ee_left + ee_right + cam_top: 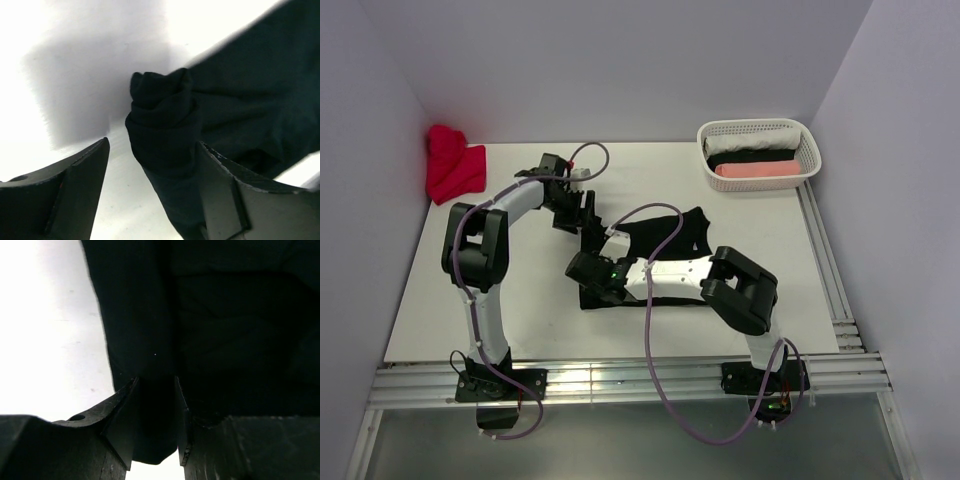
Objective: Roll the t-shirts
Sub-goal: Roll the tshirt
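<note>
Status: rolled tees (755,170) lie in the far-right basket (806,150), a red tee (453,165) lies crumpled far left, and the black tee (660,232) mid-table is only bunched at its left end, where my left gripper (577,211) stands wide open, empty, while my right gripper (155,385) is closing on its near edge.

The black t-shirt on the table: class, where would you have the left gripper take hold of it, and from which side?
Probably the bunched wad at the black t-shirt's far left corner, from above, with the left gripper astride it. It stands up thick, while the rest lies flat. The right gripper is closing on the near left edge.
</note>
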`<move>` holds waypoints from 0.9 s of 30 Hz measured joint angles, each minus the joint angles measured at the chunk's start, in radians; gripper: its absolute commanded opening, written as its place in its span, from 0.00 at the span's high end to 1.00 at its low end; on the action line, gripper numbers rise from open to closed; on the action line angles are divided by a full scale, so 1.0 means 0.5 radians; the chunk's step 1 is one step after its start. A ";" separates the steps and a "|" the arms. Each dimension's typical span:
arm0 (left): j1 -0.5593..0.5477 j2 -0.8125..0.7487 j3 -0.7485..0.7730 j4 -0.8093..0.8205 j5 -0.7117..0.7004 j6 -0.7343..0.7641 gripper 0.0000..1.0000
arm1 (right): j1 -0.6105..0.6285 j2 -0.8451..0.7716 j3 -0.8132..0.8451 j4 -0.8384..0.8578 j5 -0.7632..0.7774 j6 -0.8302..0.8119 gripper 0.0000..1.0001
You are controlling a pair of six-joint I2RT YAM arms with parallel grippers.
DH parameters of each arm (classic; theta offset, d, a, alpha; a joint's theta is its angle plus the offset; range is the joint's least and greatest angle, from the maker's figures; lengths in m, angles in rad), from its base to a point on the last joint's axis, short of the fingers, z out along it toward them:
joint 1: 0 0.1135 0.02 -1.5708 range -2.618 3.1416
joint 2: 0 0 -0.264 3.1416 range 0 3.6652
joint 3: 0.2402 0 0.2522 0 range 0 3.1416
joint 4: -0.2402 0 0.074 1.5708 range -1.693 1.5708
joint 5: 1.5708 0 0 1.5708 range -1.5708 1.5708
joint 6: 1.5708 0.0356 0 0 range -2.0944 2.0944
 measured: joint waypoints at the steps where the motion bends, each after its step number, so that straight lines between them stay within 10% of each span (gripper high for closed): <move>1: 0.008 0.000 0.017 -0.017 0.042 0.014 0.25 | 0.000 0.001 -0.003 -0.013 0.002 0.007 0.62; 20: 0.218 0.180 0.030 -0.138 0.774 0.235 0.29 | -0.001 0.022 -0.072 0.066 0.017 0.047 0.64; 27: 0.217 0.259 0.012 -0.014 0.919 0.002 0.68 | -0.002 0.004 -0.123 0.127 0.039 0.073 0.64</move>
